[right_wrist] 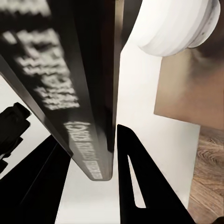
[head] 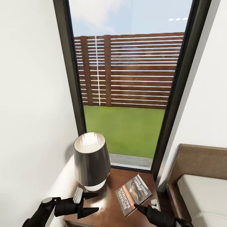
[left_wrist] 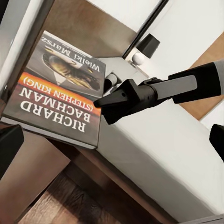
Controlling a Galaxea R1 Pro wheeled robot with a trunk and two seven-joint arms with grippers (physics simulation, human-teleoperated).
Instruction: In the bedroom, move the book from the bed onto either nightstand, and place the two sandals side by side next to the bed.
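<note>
Facing a tall dark-framed window [head: 126,78] between white walls, the glossy reddish-brown nightstand [head: 110,214] carries a grey-shaded lamp [head: 91,162] at left, with the book [head: 134,194] held in the air above the nightstand at right, its near edge clamped between the right gripper's [head: 138,207] fingers. Left gripper [head: 90,203] hovers with fingers parted, holding nothing. Bed [head: 201,195] at right

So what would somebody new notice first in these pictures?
Probably the tall dark-framed window, showing grass and a slatted wooden fence. Below it, a lamp stands on the nightstand, with the book held up beside it by the right gripper at its near edge.
</note>
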